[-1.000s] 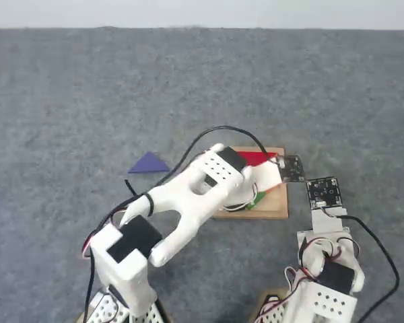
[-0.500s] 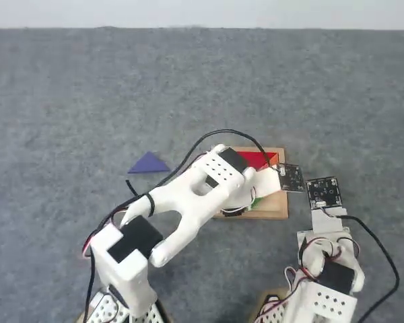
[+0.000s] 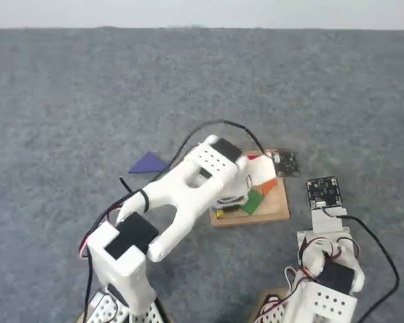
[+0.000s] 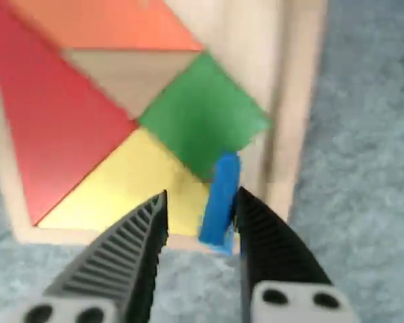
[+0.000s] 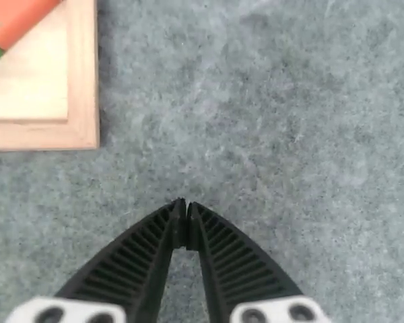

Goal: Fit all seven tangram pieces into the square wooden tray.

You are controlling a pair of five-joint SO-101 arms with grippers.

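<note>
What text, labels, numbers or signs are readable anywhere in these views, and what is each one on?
No text can be read in any view.
The wooden tray and the coloured pieces in it are plain, with no print.
The small circuit board on an arm's wrist: any marking on it is too small to read.

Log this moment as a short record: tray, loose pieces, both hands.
tray: holds red piece, orange piece, green square, yellow piece, all flat
left hand: open, over the tray
blue piece: on edge by the tray's rim, inside the left hand
right hand: shut, over carpet beside a tray corner
loose: dark triangle on carpet
</note>
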